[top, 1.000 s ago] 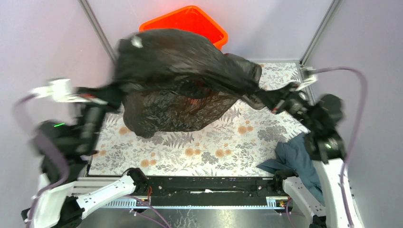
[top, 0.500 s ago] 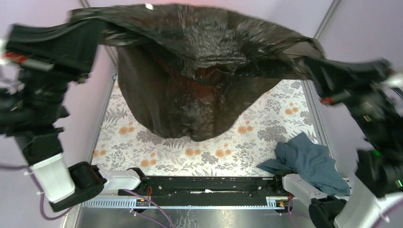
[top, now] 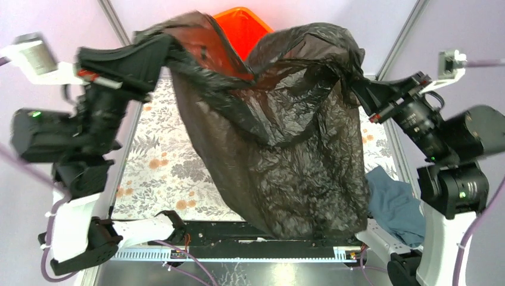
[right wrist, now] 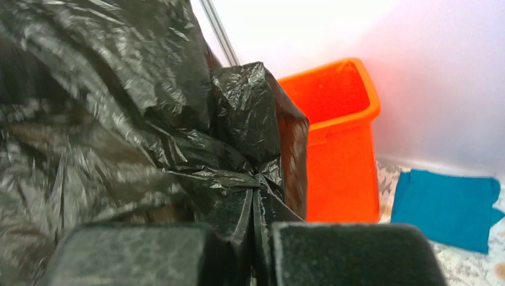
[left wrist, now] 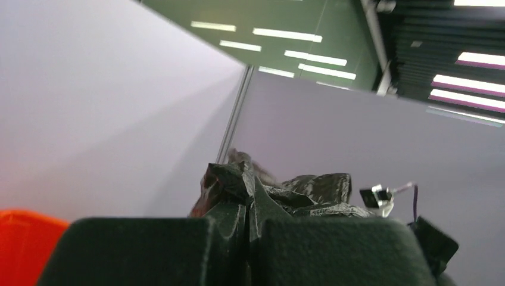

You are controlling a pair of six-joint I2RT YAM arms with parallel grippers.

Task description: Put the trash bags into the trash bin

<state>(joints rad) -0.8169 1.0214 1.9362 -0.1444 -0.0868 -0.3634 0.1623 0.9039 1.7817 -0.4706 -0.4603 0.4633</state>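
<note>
The large black trash bag (top: 286, 155) hangs high in the air, stretched between both grippers, its bottom drooping toward the near table edge. My left gripper (top: 168, 47) is shut on the bag's left edge; crumpled film (left wrist: 280, 190) bunches above its fingers. My right gripper (top: 357, 89) is shut on the bag's right edge (right wrist: 238, 143). The orange trash bin (top: 241, 27) stands at the back, mostly hidden behind the bag; it shows in the right wrist view (right wrist: 339, 143) and as a corner in the left wrist view (left wrist: 24, 244).
A grey-blue cloth (top: 396, 205) lies at the table's near right. A bright blue cloth (right wrist: 449, 208) lies on the floral table mat (top: 158, 173) beside the bin. Purple walls close in on both sides.
The bag has swung from spread across the back to hanging higher and nearer the camera. Both grippers moved up, still holding its edges. The bin's rim shows again.
</note>
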